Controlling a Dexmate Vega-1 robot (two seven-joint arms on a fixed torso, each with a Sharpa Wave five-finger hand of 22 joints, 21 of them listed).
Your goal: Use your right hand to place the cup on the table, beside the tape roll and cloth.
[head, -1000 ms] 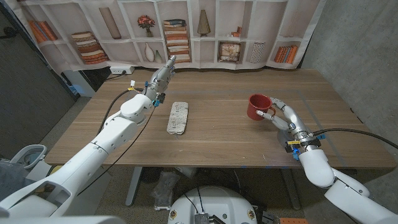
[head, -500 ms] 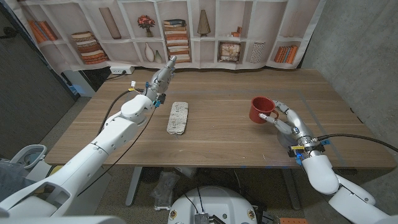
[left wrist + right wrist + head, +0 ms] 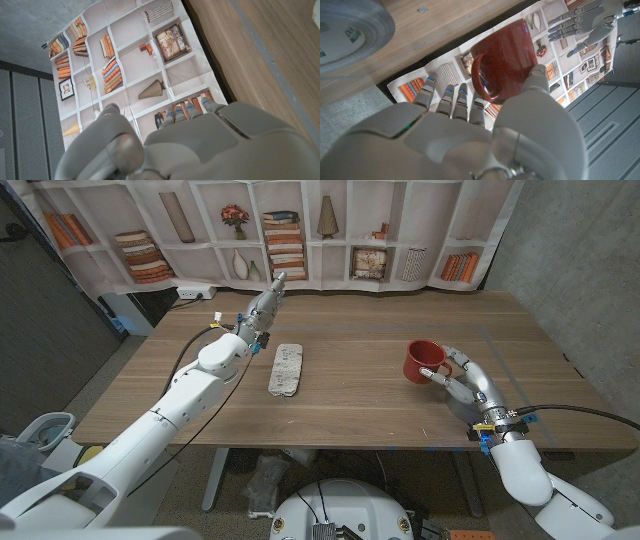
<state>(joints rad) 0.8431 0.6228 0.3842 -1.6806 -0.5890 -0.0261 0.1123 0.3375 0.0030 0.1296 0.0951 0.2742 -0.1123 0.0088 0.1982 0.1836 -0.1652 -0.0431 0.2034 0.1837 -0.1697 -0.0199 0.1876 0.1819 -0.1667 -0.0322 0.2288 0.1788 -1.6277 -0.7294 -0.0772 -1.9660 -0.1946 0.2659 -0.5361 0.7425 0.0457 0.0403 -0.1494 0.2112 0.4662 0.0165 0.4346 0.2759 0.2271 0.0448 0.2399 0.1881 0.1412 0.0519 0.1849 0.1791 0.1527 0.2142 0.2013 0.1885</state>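
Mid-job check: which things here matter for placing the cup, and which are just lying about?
Job: cup, held by right hand; tape roll; cloth; table.
Lying about: left hand, holding nothing; bookshelf backdrop; power strip.

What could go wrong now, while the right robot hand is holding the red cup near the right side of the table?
1. The right robot hand holds the red cup from the side, by its handle and wall; it might tilt or slip when released.
2. The cloth lies far to the left, so setting the cup down here would probably leave it not beside the cloth.
3. The left robot hand reaches over the table near the cloth and could obstruct a placement there.
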